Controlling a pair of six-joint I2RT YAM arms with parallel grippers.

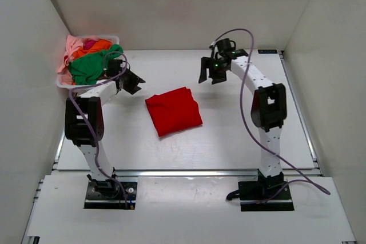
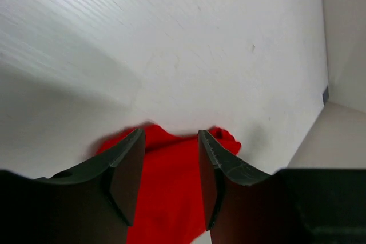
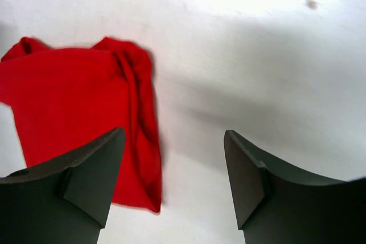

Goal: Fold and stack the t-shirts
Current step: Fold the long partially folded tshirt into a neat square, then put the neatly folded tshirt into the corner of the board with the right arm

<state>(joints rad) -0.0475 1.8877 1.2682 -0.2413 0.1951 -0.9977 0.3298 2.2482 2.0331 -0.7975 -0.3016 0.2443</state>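
A folded red t-shirt lies on the white table between the half-parted left gripper and the wide-spread right gripper, both empty.

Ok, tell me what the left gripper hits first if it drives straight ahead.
Probably the red t-shirt, framed by the open left gripper in its wrist view. Depth is unclear; it could land on the table just beyond the cloth.

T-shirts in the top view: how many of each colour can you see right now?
Red t-shirt, on the table: 1
Green t-shirt, in the basket: 1
Orange t-shirt: 1
Pink t-shirt: 1
Magenta t-shirt: 1
Total: 5 visible
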